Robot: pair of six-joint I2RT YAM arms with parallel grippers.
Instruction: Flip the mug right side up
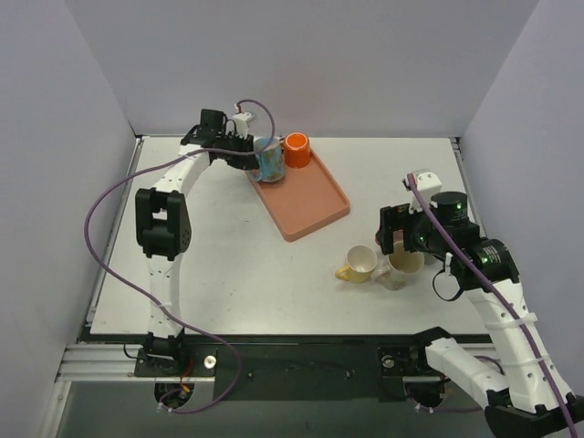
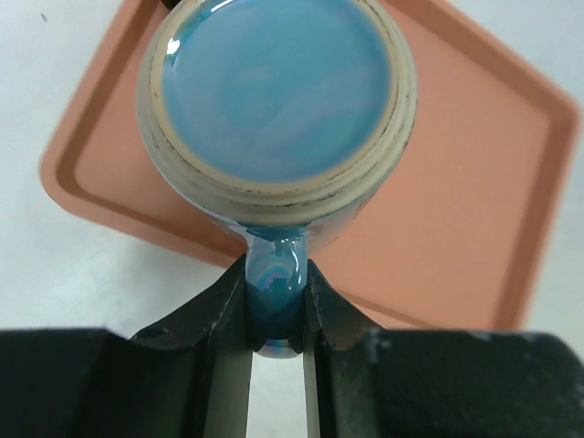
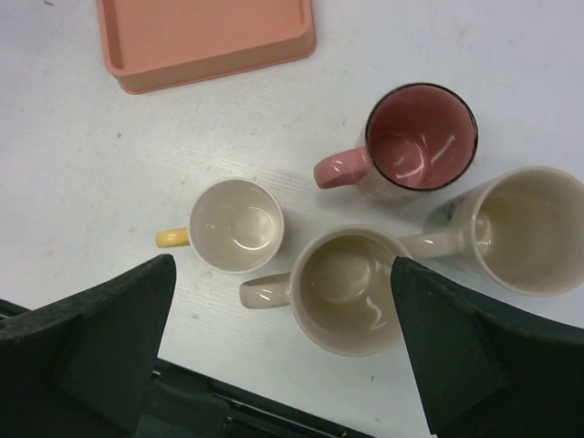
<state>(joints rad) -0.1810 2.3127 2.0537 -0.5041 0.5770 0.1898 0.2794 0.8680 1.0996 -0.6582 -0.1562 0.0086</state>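
A blue glazed mug (image 1: pixel 269 158) hangs over the far left corner of the salmon tray (image 1: pixel 310 205). My left gripper (image 1: pixel 250 153) is shut on its handle (image 2: pixel 276 283). In the left wrist view the mug (image 2: pixel 278 91) turns a flat blue disc ringed in beige towards the camera, which looks like its base, with the tray (image 2: pixel 474 182) behind it. The gripper (image 2: pixel 276 315) has both jaws pressed against the handle's sides. My right gripper (image 1: pixel 394 239) is open and empty above a group of upright mugs; it also shows in the right wrist view (image 3: pixel 281 265).
An orange cup (image 1: pixel 296 149) stands on the tray's far corner, right beside the blue mug. A yellow-handled cup (image 3: pixel 235 225), a cream mug (image 3: pixel 347 290), a pink-lined mug (image 3: pixel 420 137) and a larger cream mug (image 3: pixel 525 228) stand upright under the right gripper.
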